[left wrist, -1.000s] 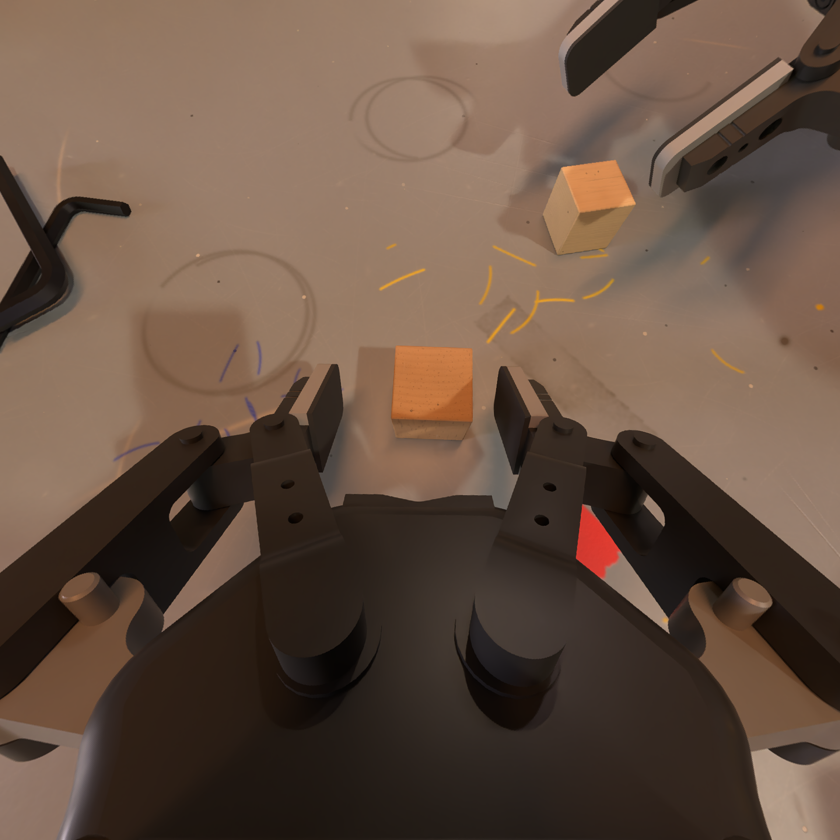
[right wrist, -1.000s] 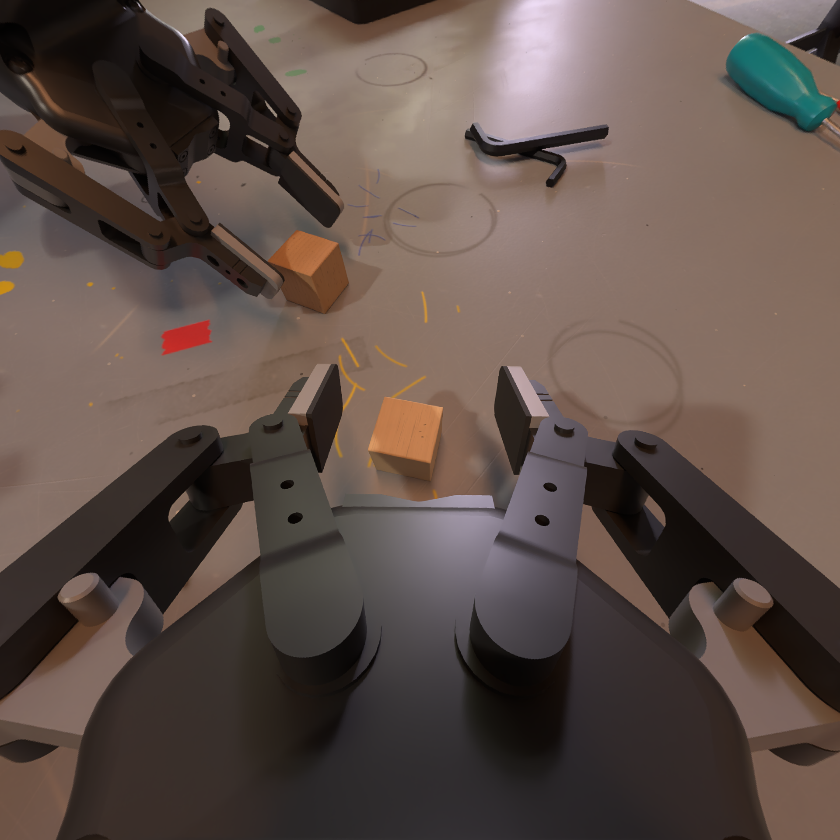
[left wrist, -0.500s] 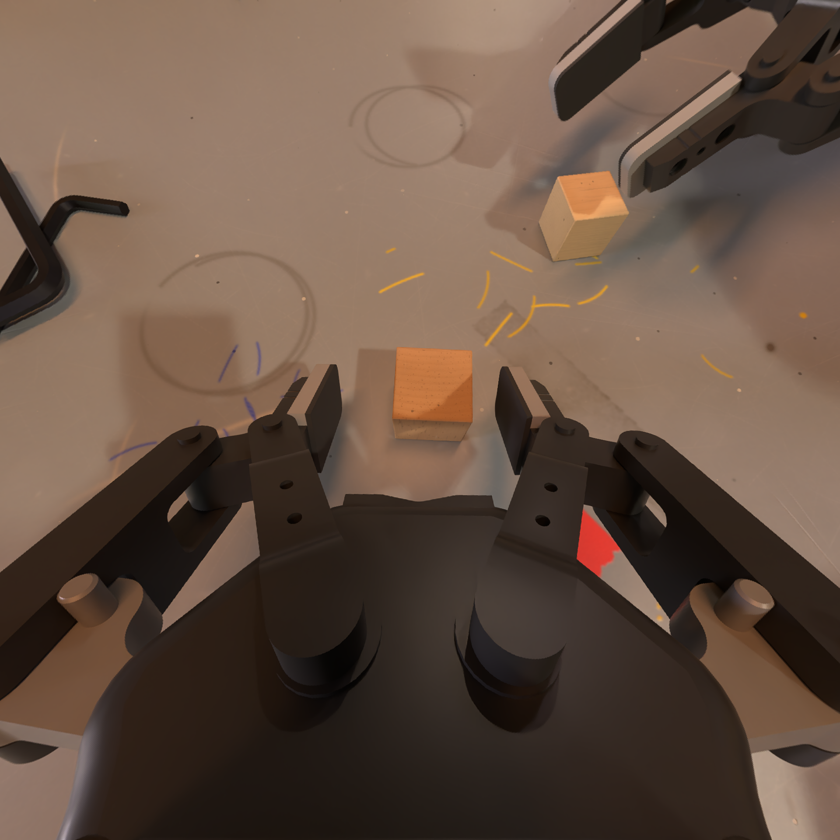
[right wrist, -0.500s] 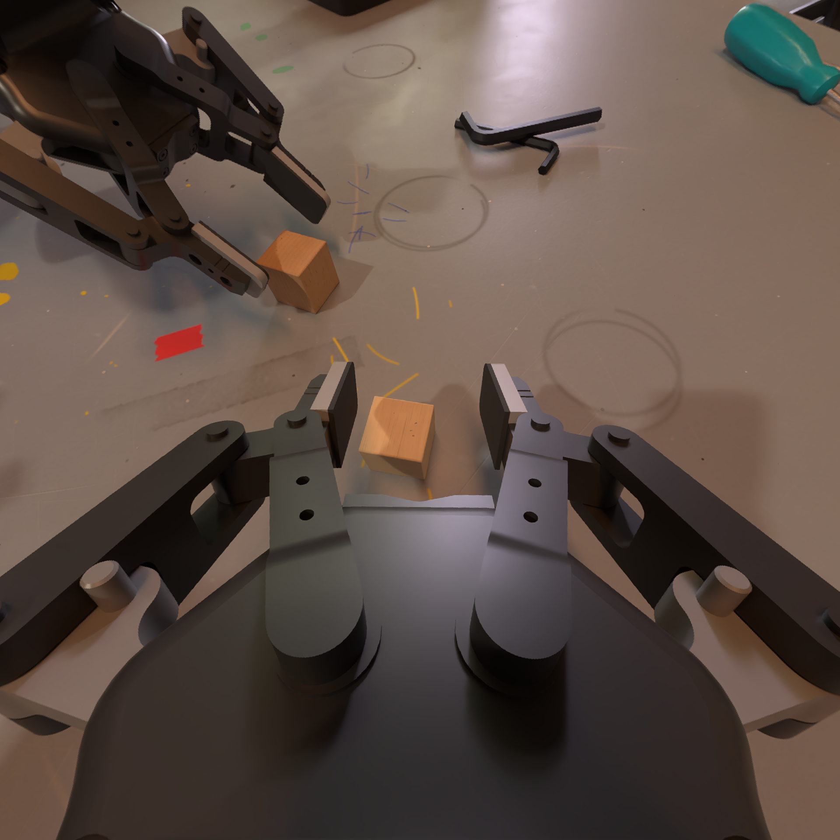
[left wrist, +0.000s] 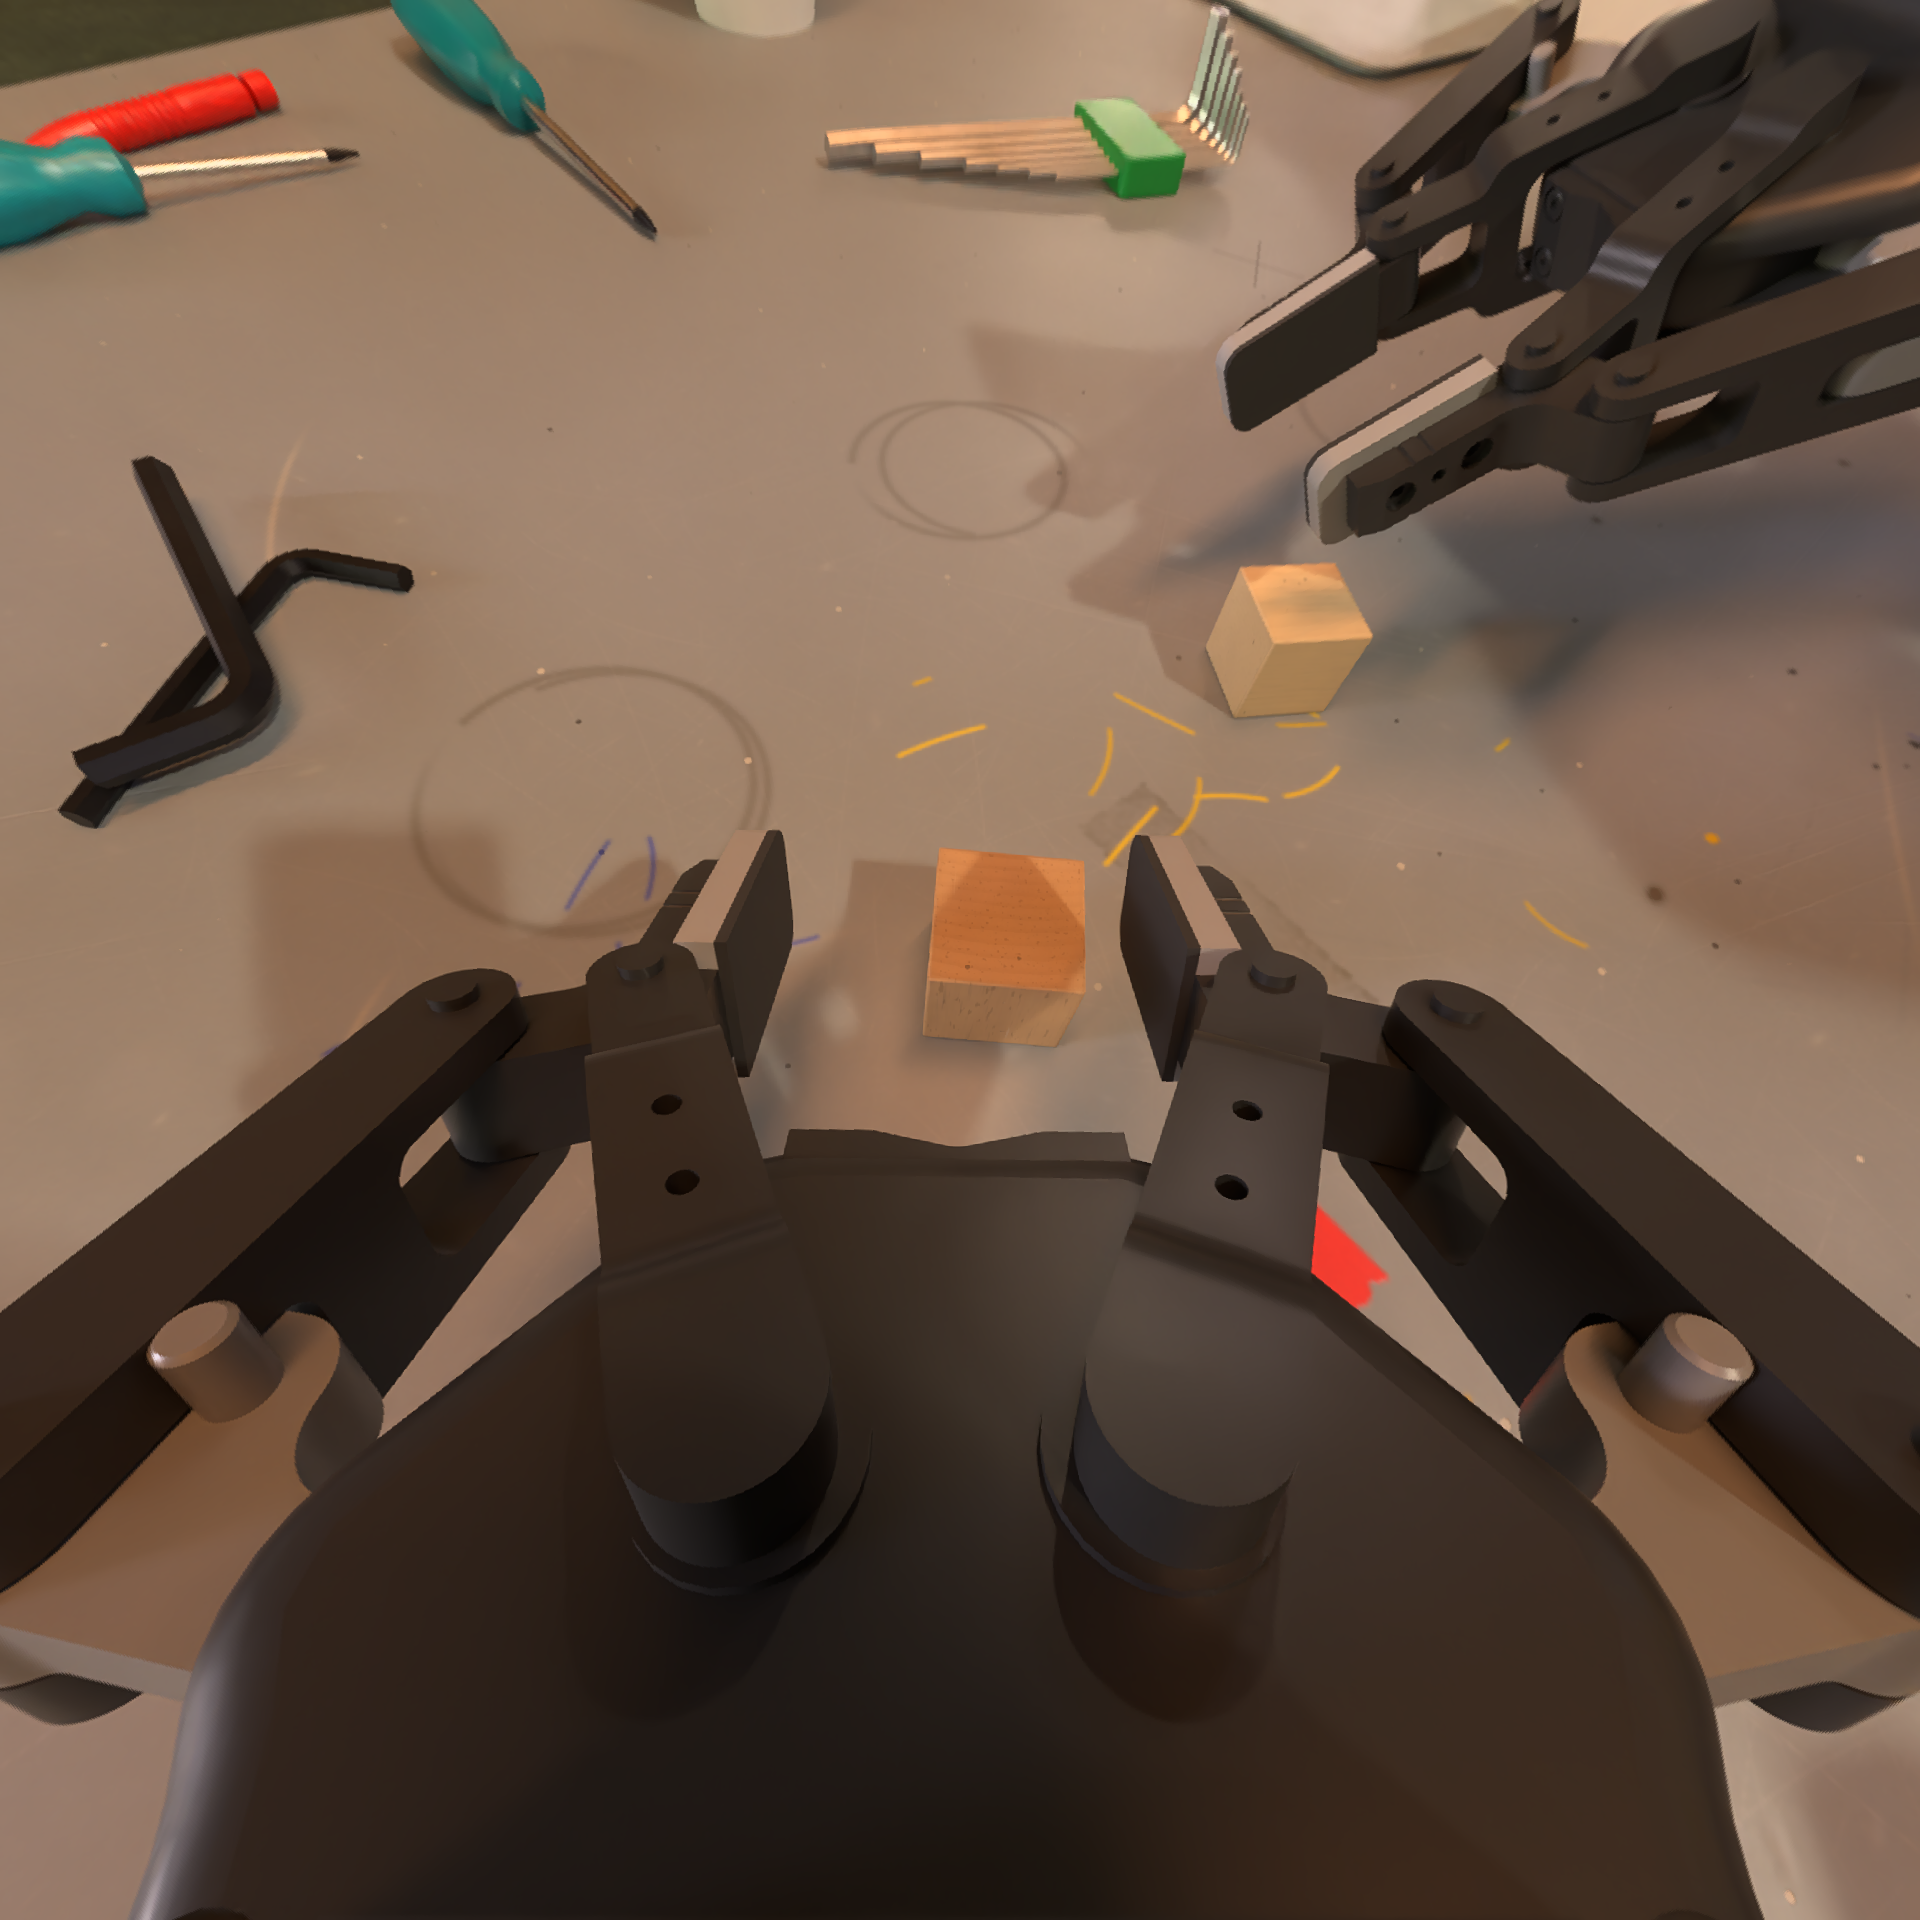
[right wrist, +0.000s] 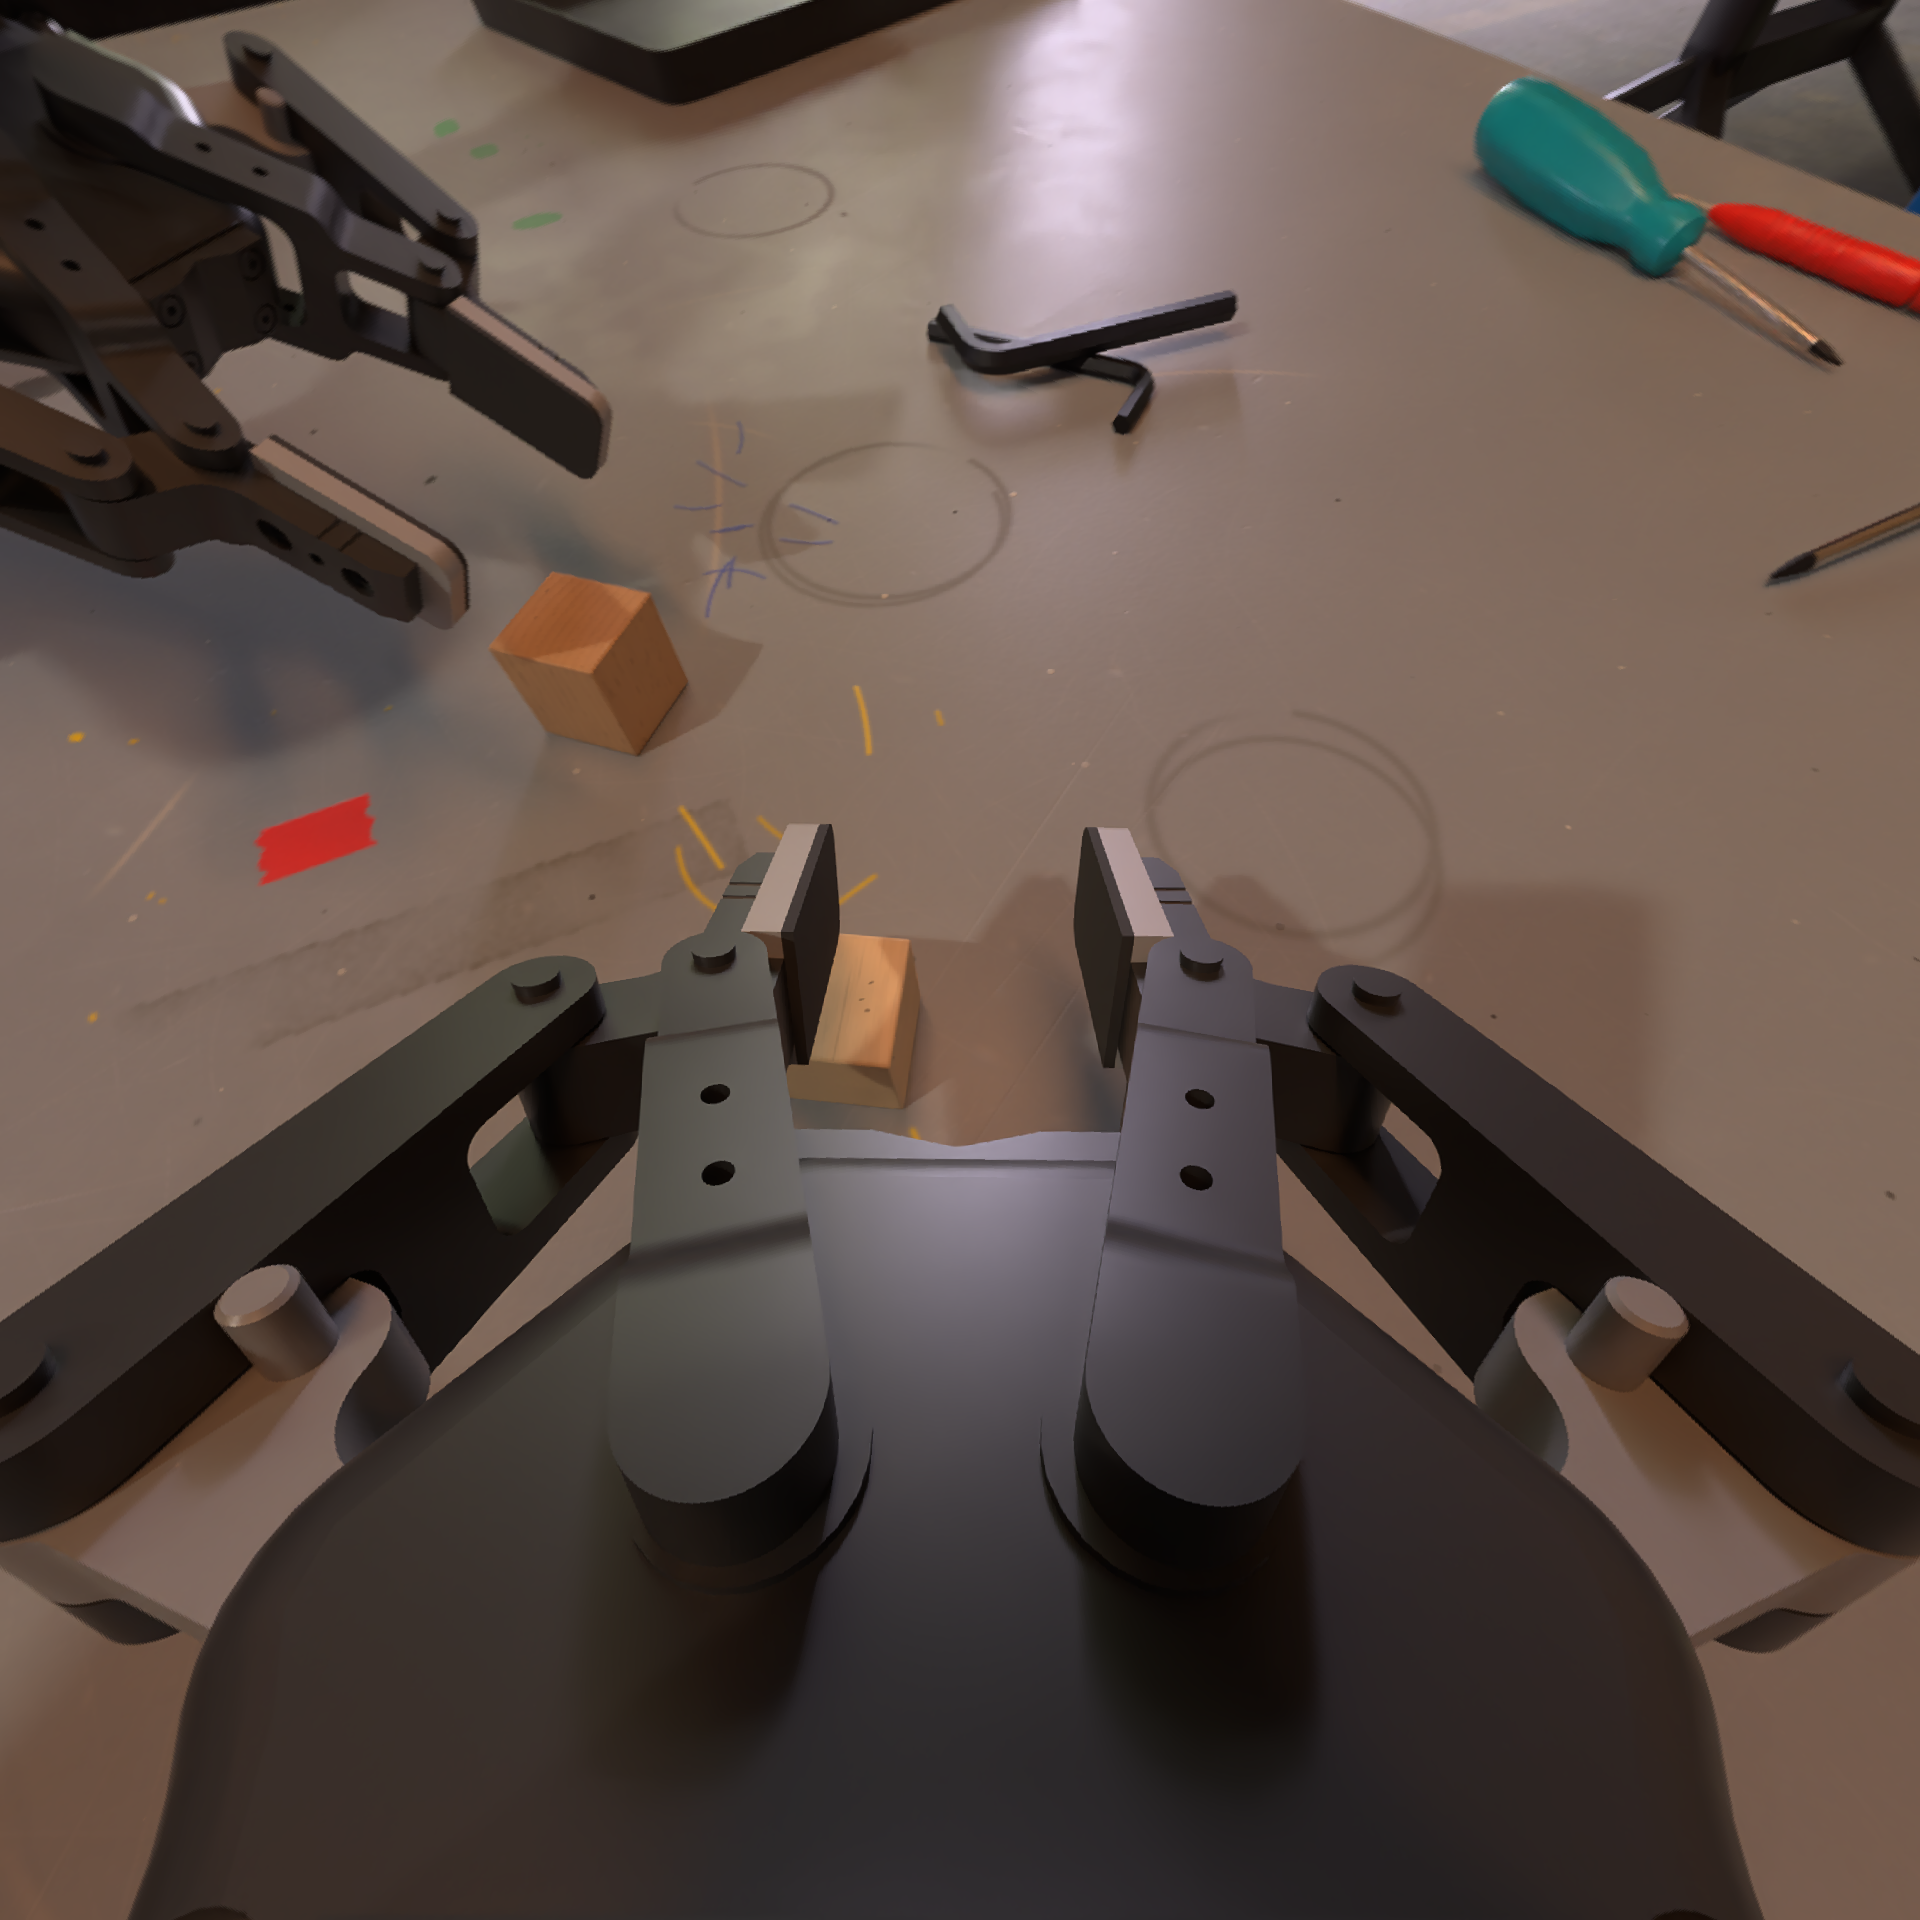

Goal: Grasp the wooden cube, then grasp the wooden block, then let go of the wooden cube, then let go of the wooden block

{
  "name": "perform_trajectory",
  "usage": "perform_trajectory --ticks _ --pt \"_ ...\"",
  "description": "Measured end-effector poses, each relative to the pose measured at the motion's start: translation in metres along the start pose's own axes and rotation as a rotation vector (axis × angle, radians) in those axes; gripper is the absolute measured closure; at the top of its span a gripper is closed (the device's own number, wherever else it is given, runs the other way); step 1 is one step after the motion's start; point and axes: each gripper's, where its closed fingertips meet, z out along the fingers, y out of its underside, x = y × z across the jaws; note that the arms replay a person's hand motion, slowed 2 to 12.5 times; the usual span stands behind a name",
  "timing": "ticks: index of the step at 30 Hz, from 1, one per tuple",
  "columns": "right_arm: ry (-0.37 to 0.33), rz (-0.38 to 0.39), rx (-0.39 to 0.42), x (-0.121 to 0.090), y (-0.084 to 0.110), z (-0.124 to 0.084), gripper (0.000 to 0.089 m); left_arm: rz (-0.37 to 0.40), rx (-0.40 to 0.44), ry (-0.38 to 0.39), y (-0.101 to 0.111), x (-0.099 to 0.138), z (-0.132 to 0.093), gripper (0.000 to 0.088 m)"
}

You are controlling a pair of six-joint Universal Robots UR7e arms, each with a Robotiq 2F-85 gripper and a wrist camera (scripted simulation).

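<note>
**Both grippers spread above their wooden pieces on the table**

In the left wrist view, the left gripper [left wrist: 951, 940] is seen with its jaws apart, and a wooden cube [left wrist: 1006, 945] is framed between the two pads, nearer the right pad, with a gap on each side. The cube rests on the grey table [left wrist: 623, 416]. Farther off, the wooden block [left wrist: 1286, 636] is seen resting on the table, with the right gripper [left wrist: 1283, 442] held above and just behind it, its fingers apart.

In the right wrist view, the right gripper [right wrist: 956, 930] is likewise shown spread. The wooden block [right wrist: 868, 1018] lies below it, partly hidden behind the left pad; whether that pad touches it cannot be told. A wide gap is left to the other pad. The left gripper [right wrist: 525, 509] is seen at upper left, open, above and just beside the cube [right wrist: 590, 660].

Only the left wrist view shows a set of hex keys in a green holder [left wrist: 1127, 145]. Two black hex keys [left wrist: 197, 665], crossed, appear in both views [right wrist: 1081, 348], as do a teal-handled screwdriver [right wrist: 1600, 182] and a red-handled tool [left wrist: 156, 104]. A red tape patch [right wrist: 315, 836] is fully seen only from the right wrist.
</note>
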Motion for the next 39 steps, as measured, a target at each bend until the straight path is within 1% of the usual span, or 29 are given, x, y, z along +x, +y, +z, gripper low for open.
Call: perform_trajectory --ticks 6,12,16,20,23,29,39 --pt "0.042 0.023 0.043 0.008 -0.005 -0.004 0.0481 -0.032 0.060 0.010 -0.007 -0.002 -0.006 0.0354" --pt "0.072 0.042 0.105 0.014 -0.012 -0.011 0.0480 -0.071 0.095 0.038 -0.010 -0.004 -0.010 0.0398" --pt "0.066 0.067 0.144 0.016 -0.015 -0.016 0.0479 -0.093 0.107 0.065 -0.011 -0.003 -0.012 0.0429" --pt "0.042 0.094 0.172 0.017 -0.018 -0.019 0.0477 -0.102 0.113 0.086 -0.012 -0.002 -0.013 0.0433" --pt "0.028 0.112 0.186 0.018 -0.019 -0.021 0.0473 -0.095 0.116 0.096 -0.013 0.000 -0.013 0.0433" --pt "0.012 0.129 0.198 0.018 -0.020 -0.022 0.0463 -0.064 0.114 0.084 -0.012 0.002 -0.013 0.0435" --pt "0.027 0.101 0.177 0.016 -0.018 -0.020 0.0459 -0.005 0.074 0.053 -0.008 0.005 -0.008 0.0430"
